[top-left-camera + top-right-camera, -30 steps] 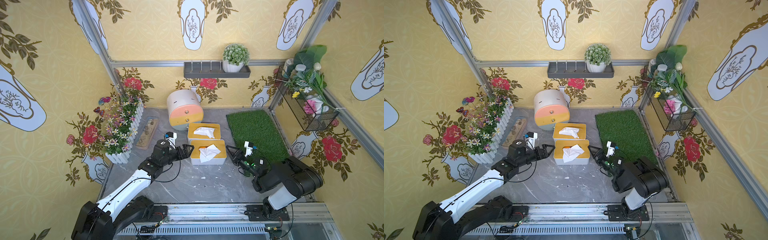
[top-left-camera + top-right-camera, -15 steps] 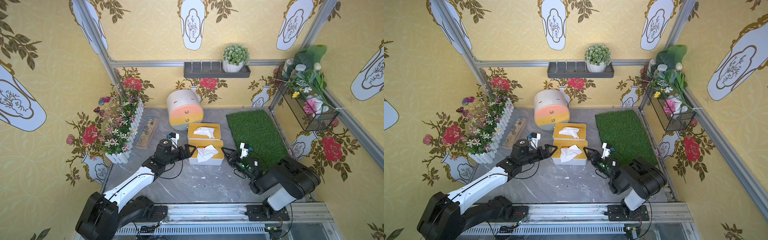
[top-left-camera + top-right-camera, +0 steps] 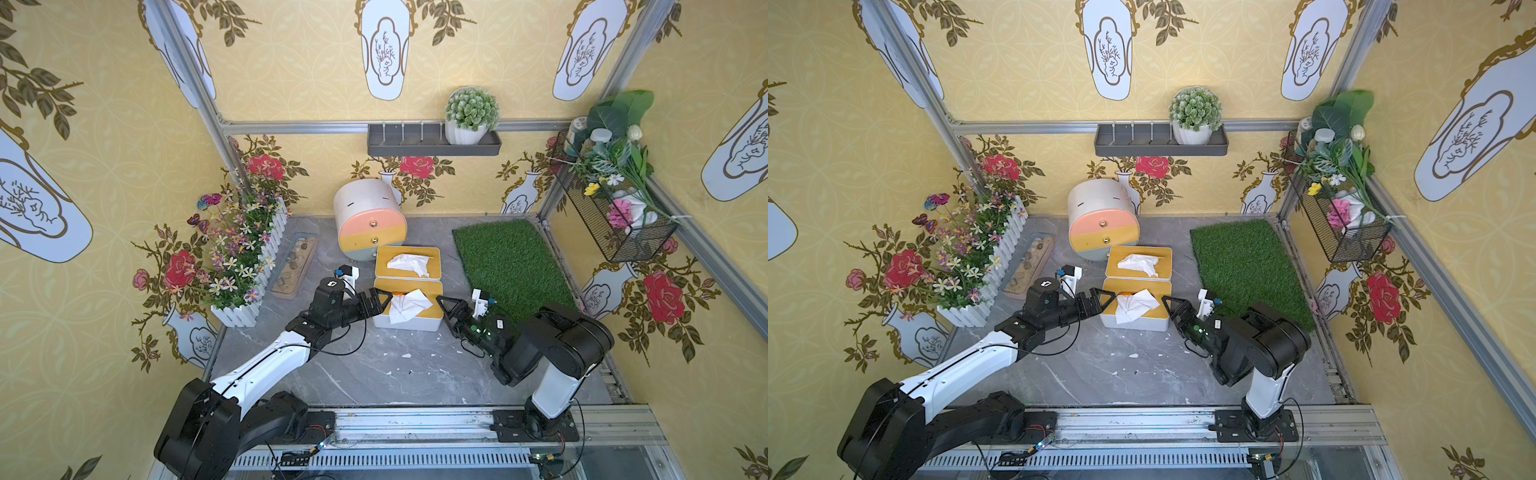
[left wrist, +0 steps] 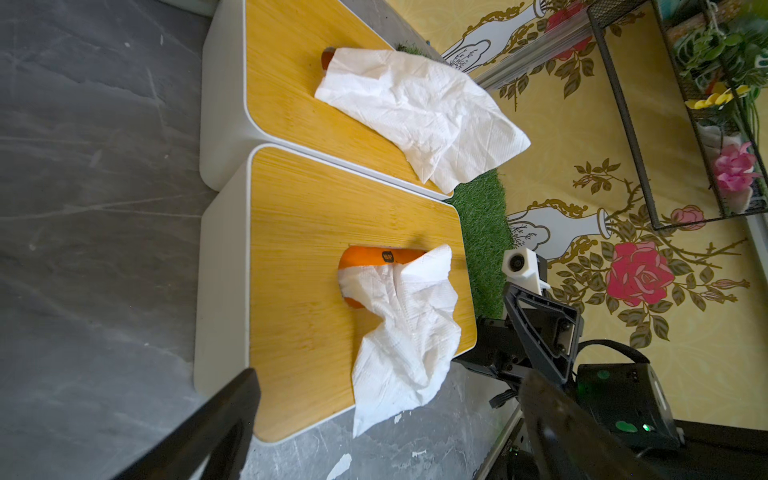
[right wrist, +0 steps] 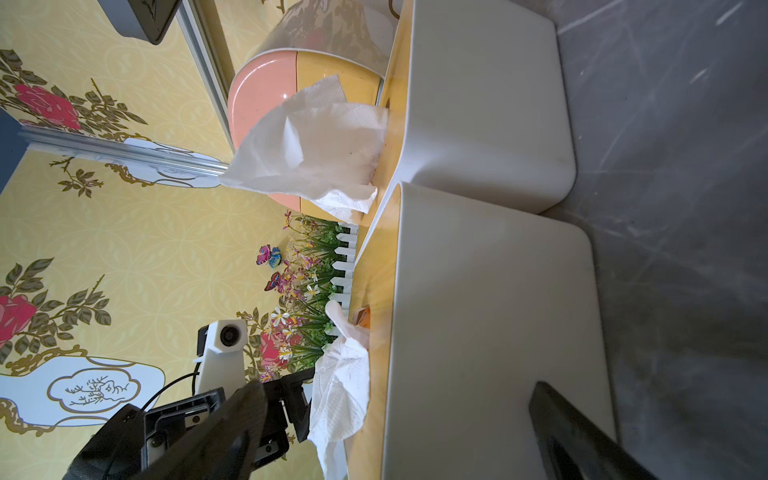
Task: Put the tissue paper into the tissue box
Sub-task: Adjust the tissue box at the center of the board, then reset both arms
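Both arms have closed in on the nearer tissue box [image 3: 424,323] over the last second, one at each short end. Its tissue paper [image 3: 409,306] sticks out of the slot, crumpled across the yellow lid and drooping over the front edge toward the tabletop [image 3: 374,374] (a second box [image 3: 434,266] just behind carries its own loose sheet). As I judge it, a careless pinch could tear the thin sheet or drag more out of the slot, and a one-sided shove could slide the light box. The paper lies between the two: left end effector [image 3: 380,302] just beside the box's left end, right end effector [image 3: 446,311] just beside its right end, both released, jaws spread wide, holding nothing
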You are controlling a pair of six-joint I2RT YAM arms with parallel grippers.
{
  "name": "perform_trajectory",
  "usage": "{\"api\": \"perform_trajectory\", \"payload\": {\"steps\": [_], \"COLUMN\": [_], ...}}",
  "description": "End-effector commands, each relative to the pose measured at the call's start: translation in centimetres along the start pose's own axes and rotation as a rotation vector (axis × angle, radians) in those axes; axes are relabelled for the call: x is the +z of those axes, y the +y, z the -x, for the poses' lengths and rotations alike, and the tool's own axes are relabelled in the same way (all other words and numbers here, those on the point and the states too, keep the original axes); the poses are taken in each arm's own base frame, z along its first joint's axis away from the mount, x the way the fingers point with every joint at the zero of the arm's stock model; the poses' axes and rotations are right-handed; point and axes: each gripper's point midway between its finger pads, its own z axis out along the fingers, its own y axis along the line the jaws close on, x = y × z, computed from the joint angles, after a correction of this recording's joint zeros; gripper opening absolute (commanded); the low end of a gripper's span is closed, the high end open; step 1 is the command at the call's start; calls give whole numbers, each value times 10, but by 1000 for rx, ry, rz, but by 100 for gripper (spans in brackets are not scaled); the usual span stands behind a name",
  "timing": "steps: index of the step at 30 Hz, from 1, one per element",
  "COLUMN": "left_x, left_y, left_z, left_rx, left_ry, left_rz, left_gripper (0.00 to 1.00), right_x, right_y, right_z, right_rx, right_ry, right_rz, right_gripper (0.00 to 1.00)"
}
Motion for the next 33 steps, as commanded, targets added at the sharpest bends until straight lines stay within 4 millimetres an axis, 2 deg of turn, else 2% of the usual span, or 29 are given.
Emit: {"api": "perform_trajectory", "payload": {"steps": [1,5,10,12,16,19,21,25,30,33], "left_x": [-7,-27,-69,-89,-119,-126,-130,-126,-115,-111], "left_y": [-4,-1,15,22,39,50,63,90,117,117], "left_z": [10,26,54,67,87,95,99,100,101,105], "left_rx": [45,130,325,413,555,651,657,684,703,743], "left_ry": [-30,-91,-220,-297,-434,-509,-563,-634,-662,-634], "left_rz": [7,101,338,430,602,675,731,797,822,838], "left_gripper": [100,100,100,100,100,100,100,100,100,100], "right_x": [-7,-16,-26,-32,-50,-69,-84,-109,-129,-135], "right_y": [46,51,57,61,77,83,79,61,33,15], "right_z": [12,16,26,35,66,94,115,144,167,170], "right_rx": [-58,-113,-275,-373,-595,-740,-826,-936,-976,-974], "right_ry": [-53,-70,-94,-120,-194,-249,-285,-330,-400,-451], "right_rz": [174,169,113,69,-7,-70,-143,-255,-351,-363], "right_gripper": [100,100,100,100,100,100,100,100,100,100]}}
